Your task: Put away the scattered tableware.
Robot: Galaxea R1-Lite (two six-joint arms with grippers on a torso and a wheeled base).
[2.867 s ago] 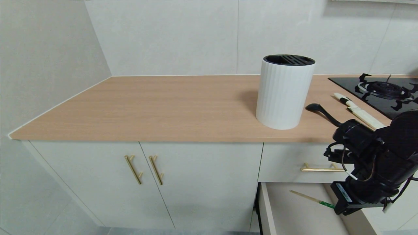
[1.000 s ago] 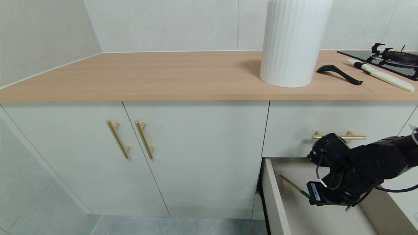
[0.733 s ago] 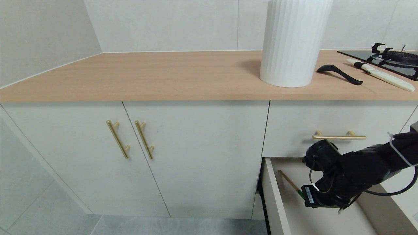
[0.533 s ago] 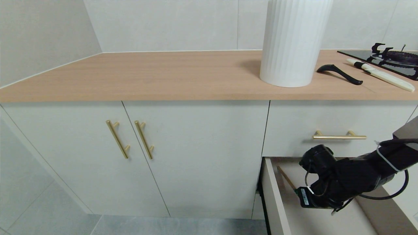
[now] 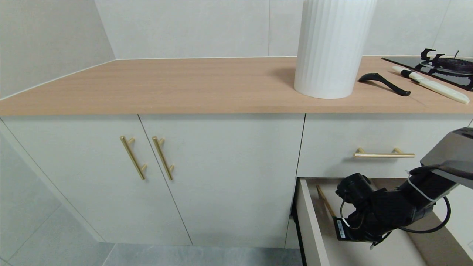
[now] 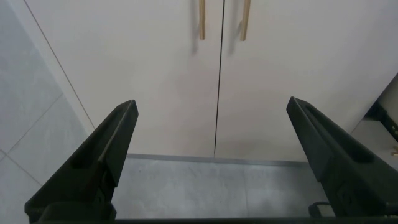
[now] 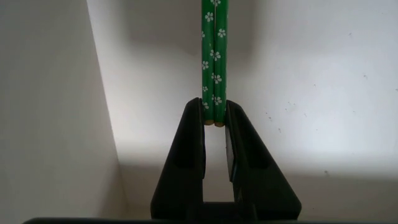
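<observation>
Green flower-print chopsticks (image 7: 214, 62) pinched at one end by right gripper (image 7: 214, 118); jaws nearly closed, clamped on the pair; pair is inside the open drawer (image 5: 308, 221), running close along its left wall, free ends toward the back left corner; can't tell if they touch the drawer floor; left gripper (image 6: 211, 109) jaws spread wide, nothing between them, facing the cabinet doors (image 6: 280, 93) low near the floor; countertop (image 5: 184, 88), toward its right end: white ribbed holder (image 5: 332, 48) near the front edge; black spoon (image 5: 384, 84) just beside it; cream knife (image 5: 430, 85) next along, by the hob (image 5: 447, 66).
</observation>
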